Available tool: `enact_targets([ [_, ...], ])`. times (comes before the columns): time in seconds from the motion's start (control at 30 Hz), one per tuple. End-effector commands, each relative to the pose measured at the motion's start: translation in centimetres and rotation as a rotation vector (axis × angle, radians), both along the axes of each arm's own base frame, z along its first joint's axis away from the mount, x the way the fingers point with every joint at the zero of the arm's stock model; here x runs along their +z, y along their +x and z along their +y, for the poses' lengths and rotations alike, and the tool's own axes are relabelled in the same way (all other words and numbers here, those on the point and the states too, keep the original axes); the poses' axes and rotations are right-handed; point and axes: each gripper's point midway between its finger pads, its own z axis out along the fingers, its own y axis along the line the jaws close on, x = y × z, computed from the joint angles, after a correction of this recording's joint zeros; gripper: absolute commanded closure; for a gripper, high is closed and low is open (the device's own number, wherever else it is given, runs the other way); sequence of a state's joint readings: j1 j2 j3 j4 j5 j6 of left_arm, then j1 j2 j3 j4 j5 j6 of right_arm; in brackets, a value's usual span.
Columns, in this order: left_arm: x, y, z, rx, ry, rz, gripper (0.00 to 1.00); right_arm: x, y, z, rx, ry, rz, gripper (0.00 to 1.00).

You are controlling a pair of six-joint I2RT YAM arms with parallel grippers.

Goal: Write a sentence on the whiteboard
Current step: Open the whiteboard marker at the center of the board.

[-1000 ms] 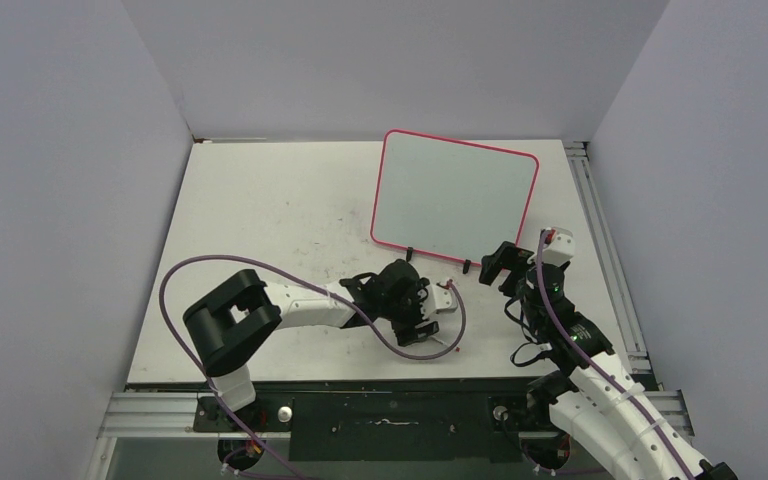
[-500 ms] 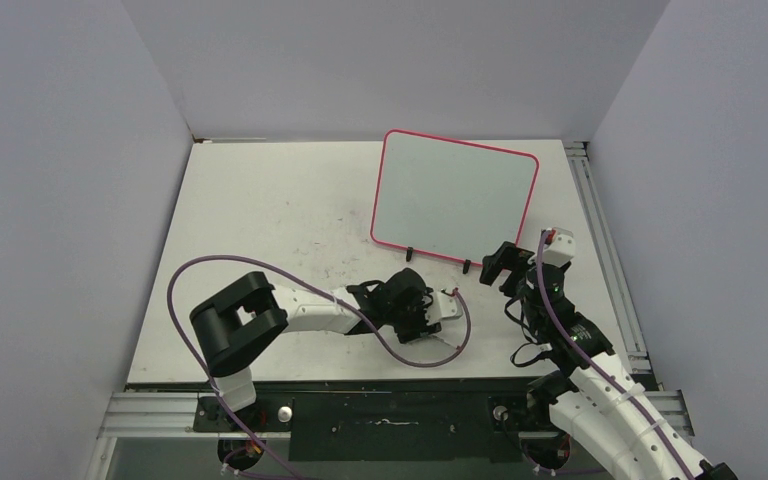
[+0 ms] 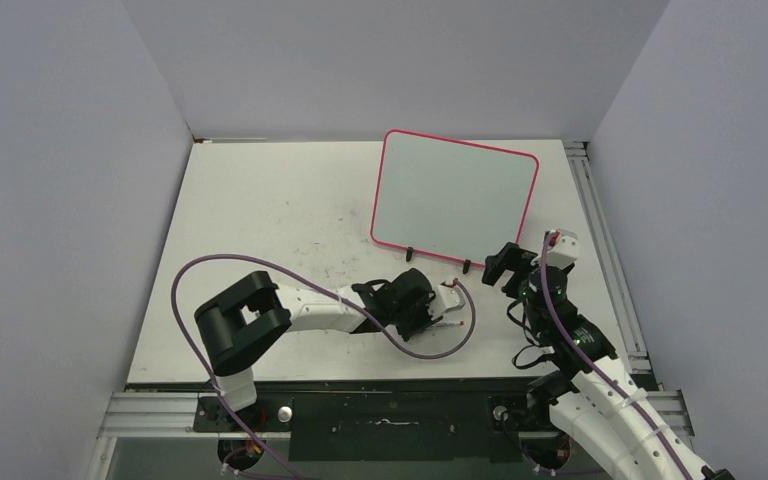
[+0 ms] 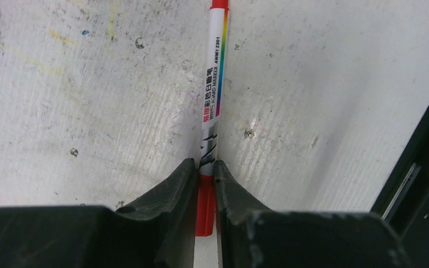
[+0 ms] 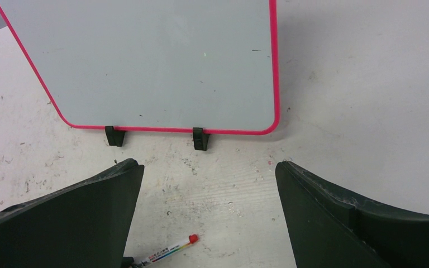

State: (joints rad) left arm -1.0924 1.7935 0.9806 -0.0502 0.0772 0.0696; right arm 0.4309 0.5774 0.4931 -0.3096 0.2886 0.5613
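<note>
On tabletop (image 3: 260, 220) nr whiteboard (image 3: 455, 195), L gripper (image 4: 205, 167) pinching red marker (image 4: 215, 84)

The left arm (image 3: 305, 309) and right arm (image 3: 610, 400) share white link shells, bulky black joints and black wrists. A thin purple cable (image 3: 174, 295) loops loosely along each. Their fingers (image 5: 78, 218) are matte black, tapered and scuffed.
</note>
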Motion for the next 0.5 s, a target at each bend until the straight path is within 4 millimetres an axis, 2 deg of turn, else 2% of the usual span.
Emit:
enact_targets([
  [0.0, -0.6, -1.0, 2.4, 0.178, 0.065, 0.105, 0.89, 3.0, 0.4, -0.7, -0.040, 0.020, -0.074, 0.07],
  [0.1, -0.7, -1.8, 3.1, 0.290, 0.026, 0.171, 0.90, 3.0, 0.5, -0.7, -0.043, 0.019, -0.080, 0.08],
  [0.27, -1.1, -1.9, 4.1, 0.433, -0.014, 0.200, 0.89, 2.8, 0.8, -0.5, -0.035, 0.007, -0.074, 0.08],
  [0.37, -0.5, -1.2, 3.9, 0.472, -0.029, 0.174, 0.88, 2.9, 0.7, -0.6, -0.036, 0.000, -0.068, 0.08],
  [0.47, 0.7, -0.8, 3.1, 0.477, -0.062, 0.164, 0.80, 3.5, 0.5, -0.9, -0.042, -0.007, -0.079, 0.08],
])
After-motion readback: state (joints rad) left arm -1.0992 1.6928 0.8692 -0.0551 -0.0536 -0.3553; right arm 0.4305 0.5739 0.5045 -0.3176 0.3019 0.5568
